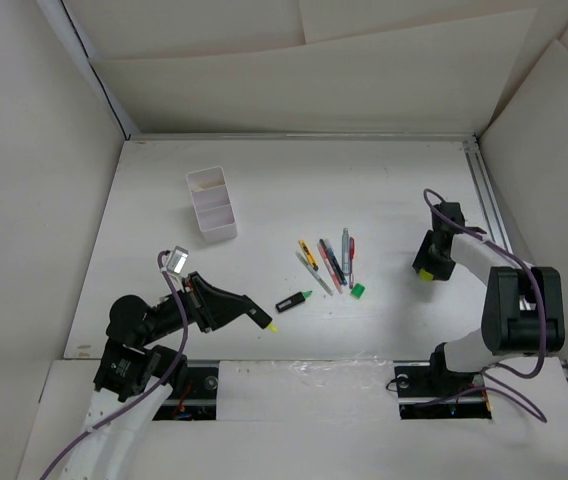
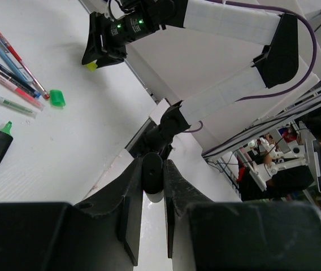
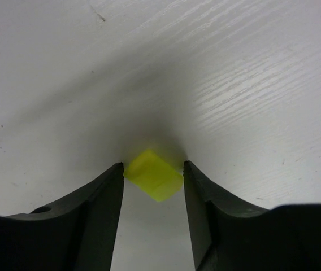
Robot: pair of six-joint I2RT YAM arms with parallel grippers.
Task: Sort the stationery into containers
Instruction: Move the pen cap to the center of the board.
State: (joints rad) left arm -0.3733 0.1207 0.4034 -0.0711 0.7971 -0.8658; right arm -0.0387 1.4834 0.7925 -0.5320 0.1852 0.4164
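Observation:
My left gripper [image 1: 257, 318] is shut on a black highlighter whose yellow tip [image 1: 272, 328] sticks out near the table's front edge. Its butt end [image 2: 152, 179] shows pinched between the jaws in the left wrist view. My right gripper [image 1: 426, 270] is down on the table at the right, with its fingers closed against both sides of a small yellow cap [image 3: 154, 175]. A second black highlighter [image 1: 292, 300] with a green tip, a green cap [image 1: 358, 291] and several thin pens [image 1: 329, 262] lie mid-table. The white three-compartment box [image 1: 212, 205] stands at the back left.
White walls enclose the table on the left, back and right. A metal rail [image 1: 486, 195] runs along the right edge. The arm bases sit at the near edge, and the right arm's purple cable [image 1: 434, 200] loops above its wrist.

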